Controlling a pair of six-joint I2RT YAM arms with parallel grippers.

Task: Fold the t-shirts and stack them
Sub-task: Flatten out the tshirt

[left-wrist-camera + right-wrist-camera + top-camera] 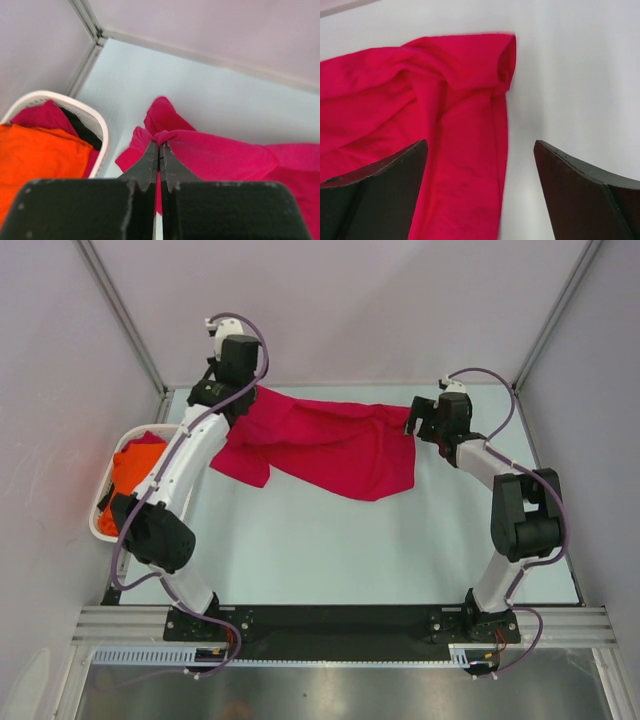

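From above, my left tool (247, 392) reaches to the far left corner of the desk (330, 550) and is pinched shut on the left end of the crimson t-shirt (320, 445). The shirt stretches across the far half of the desk from that tool towards my right tool (414, 420), which sits at the shirt's right edge. Its middle sags in loose folds and one flap hangs nearer to me on the left. The orange t-shirt (130, 470) lies crumpled in the white basket (104, 530), which stands at the desk's left edge beside my left arm.

Through my left wrist camera, the left tool (159, 146) has its two fingers pressed together on a bunched knot of the crimson t-shirt (215, 155). The cloth spreads away to the right over the pale desk (200, 85). At the left, the white basket (95, 117) holds the orange t-shirt (40, 155), with a piece of magenta cloth (42, 115) and something dark behind it.

Through my right wrist camera, the right tool (480, 143) stands wide, holding nothing. The crimson t-shirt (420, 90) lies flat on the desk (570, 75) below it. The shirt's edge runs between the fingers (385, 170), and a sleeve opening (505, 60) points to the right at the far end.
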